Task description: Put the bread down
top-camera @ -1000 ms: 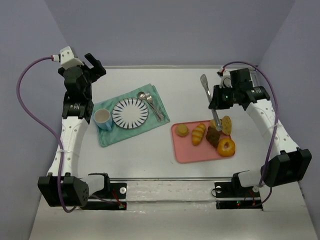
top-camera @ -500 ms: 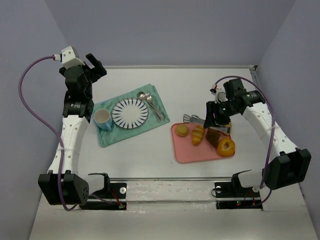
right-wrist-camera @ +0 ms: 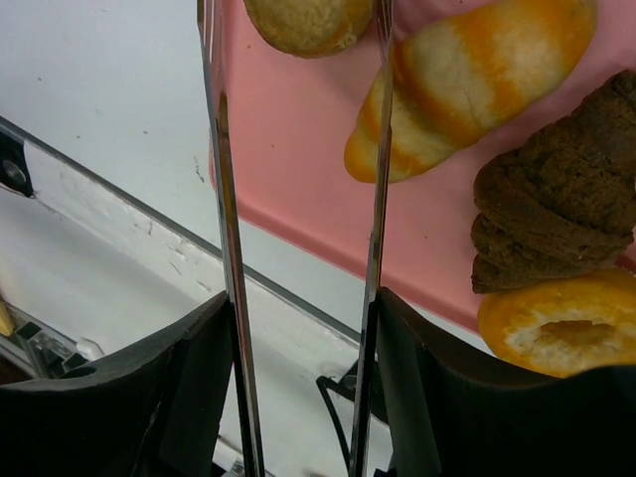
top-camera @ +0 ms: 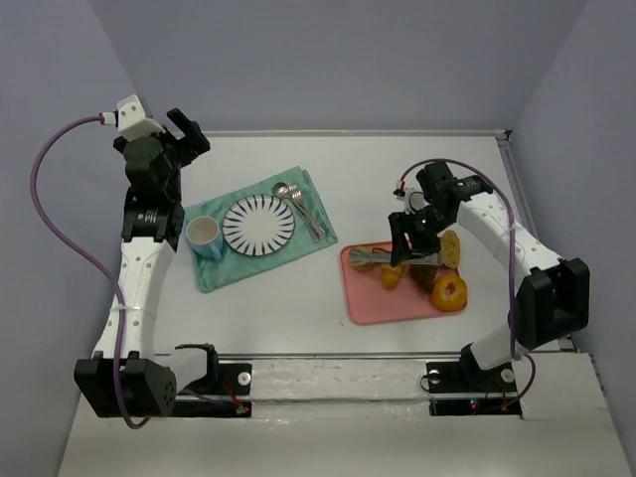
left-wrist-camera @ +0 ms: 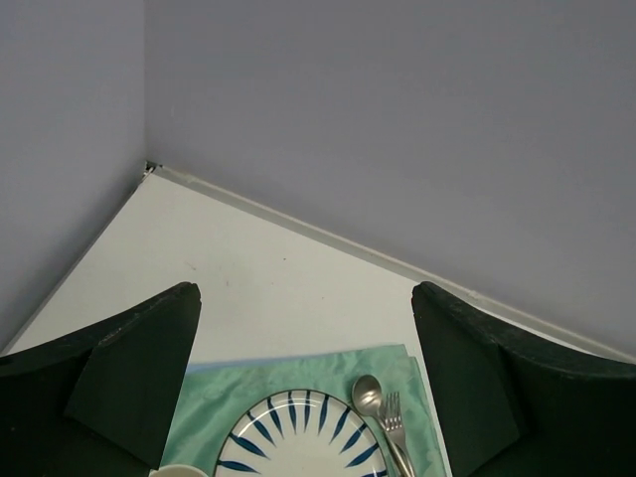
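Our right claw [right-wrist-camera: 303, 338] is clamped on metal tongs [right-wrist-camera: 227, 199]. The bread [right-wrist-camera: 308, 20] sits between their two arms at the left end of the pink tray [right-wrist-camera: 298, 149], beside a striped roll [right-wrist-camera: 467, 79]. Our left claw [left-wrist-camera: 303, 298] hangs spread wide apart.

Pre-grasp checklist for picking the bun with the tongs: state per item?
1. Grip: right gripper holds tongs, both arms between its fingers: ok.
2. Opening: tong arms apart: ok.
3. Alignment: bread lies between the arms: ok.
4. Height: tips at bread level: cannot tell, they run past the wrist view's edge.
5. Clearance: striped roll free of the tongs: cannot tell, one arm overlaps its end.
6. Other arm: left gripper open, far from the pink tray: ok.
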Available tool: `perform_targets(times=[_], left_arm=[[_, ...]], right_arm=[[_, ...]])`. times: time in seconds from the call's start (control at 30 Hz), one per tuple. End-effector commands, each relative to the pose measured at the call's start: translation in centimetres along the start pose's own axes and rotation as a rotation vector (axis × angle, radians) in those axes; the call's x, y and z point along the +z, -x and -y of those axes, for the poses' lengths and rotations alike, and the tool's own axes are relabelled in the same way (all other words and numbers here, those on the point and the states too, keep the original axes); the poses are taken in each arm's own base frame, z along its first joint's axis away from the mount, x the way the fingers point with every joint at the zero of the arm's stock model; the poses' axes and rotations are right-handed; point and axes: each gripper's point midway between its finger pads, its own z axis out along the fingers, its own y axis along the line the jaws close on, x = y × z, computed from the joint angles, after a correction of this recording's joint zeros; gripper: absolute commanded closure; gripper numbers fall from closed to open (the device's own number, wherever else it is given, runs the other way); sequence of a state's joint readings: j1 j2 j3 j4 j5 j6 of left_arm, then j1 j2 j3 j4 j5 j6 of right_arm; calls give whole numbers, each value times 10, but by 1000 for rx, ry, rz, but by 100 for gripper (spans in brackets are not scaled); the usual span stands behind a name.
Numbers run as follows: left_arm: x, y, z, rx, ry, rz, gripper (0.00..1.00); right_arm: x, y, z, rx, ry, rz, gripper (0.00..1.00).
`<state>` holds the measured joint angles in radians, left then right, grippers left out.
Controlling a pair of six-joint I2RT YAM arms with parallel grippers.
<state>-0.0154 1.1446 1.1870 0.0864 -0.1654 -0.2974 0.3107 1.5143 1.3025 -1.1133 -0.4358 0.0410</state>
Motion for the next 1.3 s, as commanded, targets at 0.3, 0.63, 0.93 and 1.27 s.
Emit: perform_targets(times=[0.3, 0.63, 0.93, 1.27], left_arm=[[-11, 15, -7, -12, 29, 59, 1], [-17, 25, -7, -17, 32, 89, 1], [-15, 19, -6, -18, 25, 72, 1], [-13, 16, -8, -14, 33, 67, 1]], right_arm=[[-18, 37, -16, -110, -61, 113, 80], [-7, 117, -133, -411, 282, 261, 83], [83, 187, -153, -458, 256, 225, 66], [80, 196, -160, -506, 245, 246, 42]])
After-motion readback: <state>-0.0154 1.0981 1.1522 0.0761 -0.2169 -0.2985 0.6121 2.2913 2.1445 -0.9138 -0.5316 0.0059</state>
